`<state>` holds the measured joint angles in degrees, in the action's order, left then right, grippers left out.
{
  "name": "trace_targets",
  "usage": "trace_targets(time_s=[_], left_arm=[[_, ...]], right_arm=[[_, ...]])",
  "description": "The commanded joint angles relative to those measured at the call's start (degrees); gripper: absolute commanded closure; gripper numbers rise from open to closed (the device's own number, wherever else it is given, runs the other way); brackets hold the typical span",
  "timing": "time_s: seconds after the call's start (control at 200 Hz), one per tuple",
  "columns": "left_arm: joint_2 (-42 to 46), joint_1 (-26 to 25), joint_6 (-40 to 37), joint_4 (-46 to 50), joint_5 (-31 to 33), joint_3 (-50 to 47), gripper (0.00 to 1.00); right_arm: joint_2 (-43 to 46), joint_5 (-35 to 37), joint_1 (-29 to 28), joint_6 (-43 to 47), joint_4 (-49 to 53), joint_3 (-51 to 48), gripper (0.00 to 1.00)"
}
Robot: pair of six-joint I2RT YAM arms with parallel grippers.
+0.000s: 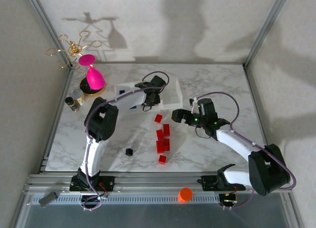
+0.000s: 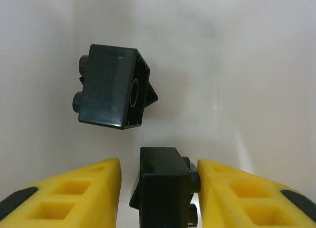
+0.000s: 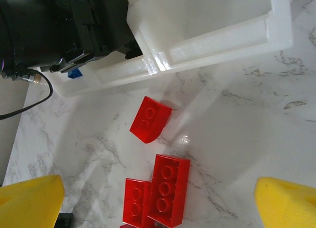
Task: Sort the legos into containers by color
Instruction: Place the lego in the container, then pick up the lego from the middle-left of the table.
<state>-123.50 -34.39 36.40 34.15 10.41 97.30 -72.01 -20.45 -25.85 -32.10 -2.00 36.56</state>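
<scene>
A small black plastic lego brick (image 2: 160,188) stands on edge between the yellow fingers (image 2: 94,188) of the left gripper (image 2: 159,188). It touches one finger, and a narrow gap shows at the other, so the fingers are slightly parted rather than clamped. Just beyond it a second black brick (image 2: 111,92) lies tilted on the white floor of the clear plastic three-bin tray (image 1: 170,97), in what looks like the middle bin. A blue brick (image 1: 122,92) shows in the left end bin.

In front of the tray, red bricks (image 1: 162,139) lie scattered on the white marble table (image 1: 222,90), and a lone black brick (image 1: 129,151) sits to their left. The right gripper (image 1: 177,115) hangs above the red bricks with its fingers spread wide, holding nothing.

A pink goblet-shaped glass (image 1: 94,75) stands beyond the tray's left end. An orange round cap (image 1: 185,194) rests on the near rail.
</scene>
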Motion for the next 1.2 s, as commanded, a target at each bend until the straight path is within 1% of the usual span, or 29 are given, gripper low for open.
trace_targets(time_s=[0.0,0.285,0.446,0.591,0.751,0.911,1.006,1.051,1.071,1.192], left_arm=[[1.5,-0.1,-0.7,2.1,1.0,3.3,0.52],[7.6,-0.2,-0.4,2.3,1.7,1.6,0.53],[13.7,-1.1,0.2,1.3,0.6,-3.0,0.55],[22.6,-2.7,0.7,0.2,0.8,-11.5,0.56],[32.9,-5.4,3.5,1.4,2.3,-22.5,0.56],[41.7,-9.9,9.7,4.8,4.0,-33.1,0.55],[46.2,-12.3,14.3,6.8,4.8,-39.3,0.53],[48.3,-13.2,16.3,7.2,4.3,-41.8,0.52],[49.1,-13.7,17.1,7.3,4.0,-43.1,0.52],[53.2,-16.0,21.1,8.2,2.0,-49.1,0.50]], right_arm=[[0.6,-1.8,0.3,1.5,-1.2,1.1,0.01],[1.0,-3.3,0.2,3.0,-1.1,1.9,0.01],[0.8,-4.6,-0.1,4.0,-0.8,2.4,0.01],[1.4,-3.9,-2.0,6.1,1.3,2.4,0.01],[1.5,-3.6,-6.1,8.5,4.0,1.5,0.01],[1.6,-1.8,-11.0,9.7,6.2,0.4,0.01],[1.3,-0.6,-13.3,8.3,5.5,-0.9,0.01],[1.1,-0.3,-13.7,7.3,4.7,-1.5,0.01],[0.9,-0.2,-15.4,7.0,4.4,-1.7,0.01],[0.7,1.8,-18.2,6.0,2.7,-2.9,0.01]])
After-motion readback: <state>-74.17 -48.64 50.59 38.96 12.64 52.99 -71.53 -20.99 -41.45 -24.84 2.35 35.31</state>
